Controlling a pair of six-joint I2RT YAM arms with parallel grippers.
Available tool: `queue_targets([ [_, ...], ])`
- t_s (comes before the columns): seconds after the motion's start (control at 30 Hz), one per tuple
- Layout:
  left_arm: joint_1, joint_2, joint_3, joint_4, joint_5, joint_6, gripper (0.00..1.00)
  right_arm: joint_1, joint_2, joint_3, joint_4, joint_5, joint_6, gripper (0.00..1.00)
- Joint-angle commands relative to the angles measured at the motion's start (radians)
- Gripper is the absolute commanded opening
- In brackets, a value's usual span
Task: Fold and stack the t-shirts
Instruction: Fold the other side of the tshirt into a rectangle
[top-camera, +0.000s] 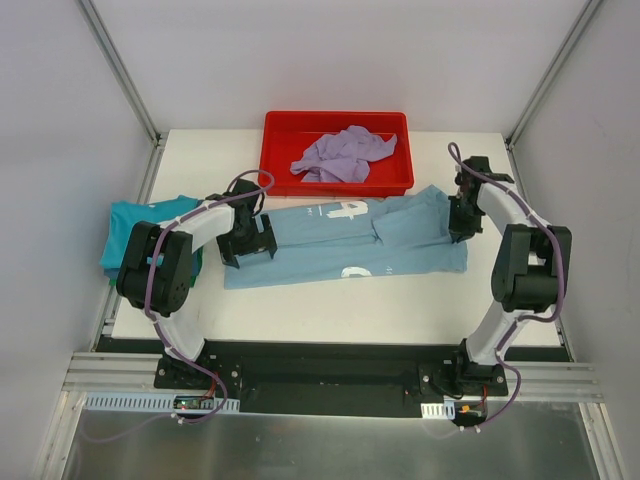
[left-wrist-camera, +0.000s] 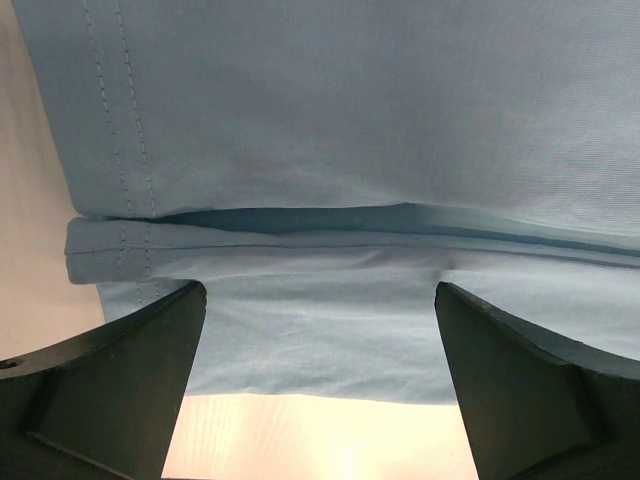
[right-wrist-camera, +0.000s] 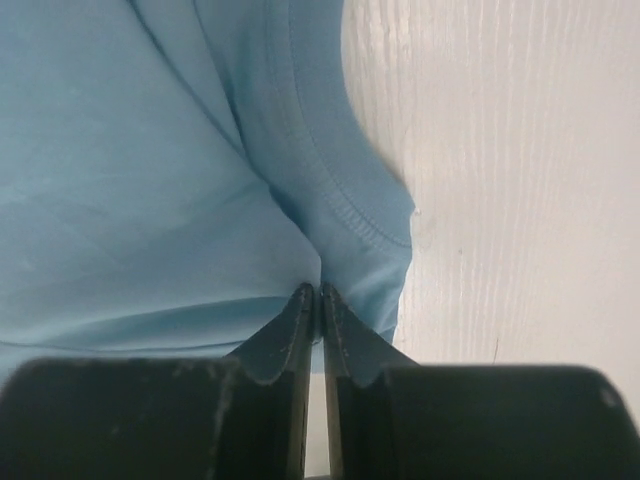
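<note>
Shirts sit in three places from above. The light blue shirt (top-camera: 340, 245) lies lengthwise mid-table, narrowed by folds. A lavender shirt (top-camera: 345, 155) is in the red tray (top-camera: 272, 150), and a teal shirt (top-camera: 130, 225) lies under your left arm. Your left gripper (top-camera: 248, 240) is at the hem end, your right gripper (top-camera: 462, 215) at the neck end.

Left wrist: jaws apart over the doubled hem (left-wrist-camera: 110, 250), holding nothing. Get both layers between them before closing.

Right wrist: jaws together, seemingly pinching cloth beside the neckband (right-wrist-camera: 330, 170), which the overhead view cannot resolve. Raise both ends level so your fold lands square.
</note>
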Motion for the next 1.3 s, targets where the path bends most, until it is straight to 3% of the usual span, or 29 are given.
queue_targets([
  [0.0,0.003,-0.015,-0.035,-0.047,-0.038,0.017,0.99,-0.004,0.073,0.063,-0.022,0.078,-0.022,0.12],
  [0.27,0.003,-0.019,-0.023,-0.045,-0.023,0.02,0.99,-0.004,0.096,0.082,-0.036,0.122,-0.019,0.32],
  [0.3,0.003,-0.021,-0.021,-0.047,-0.017,0.02,0.99,-0.004,0.084,0.079,-0.038,0.124,-0.016,0.39],
  [0.37,0.003,-0.025,-0.018,-0.045,-0.009,0.022,0.99,-0.003,0.045,0.074,-0.038,0.116,-0.01,0.64],
  [0.53,0.003,-0.042,-0.016,-0.045,-0.003,0.02,0.99,-0.001,-0.097,0.031,-0.029,0.093,0.032,0.81],
  [0.63,0.002,-0.048,-0.016,-0.044,-0.005,0.02,0.99,0.002,-0.183,-0.008,-0.029,0.032,0.058,0.99],
  [0.8,-0.007,-0.041,-0.006,-0.042,0.009,0.017,0.99,0.034,-0.26,-0.145,0.092,-0.268,0.148,0.96],
  [0.87,-0.01,-0.035,-0.003,-0.042,0.009,0.013,0.99,0.066,-0.251,-0.191,0.161,-0.301,0.197,0.96],
  [1.0,-0.014,-0.036,-0.016,-0.042,0.014,0.002,0.99,0.095,-0.155,-0.19,0.221,-0.341,0.254,0.96],
  [1.27,-0.081,-0.096,-0.104,-0.042,0.089,-0.069,0.99,0.031,0.065,-0.084,0.116,-0.202,0.293,0.96],
])
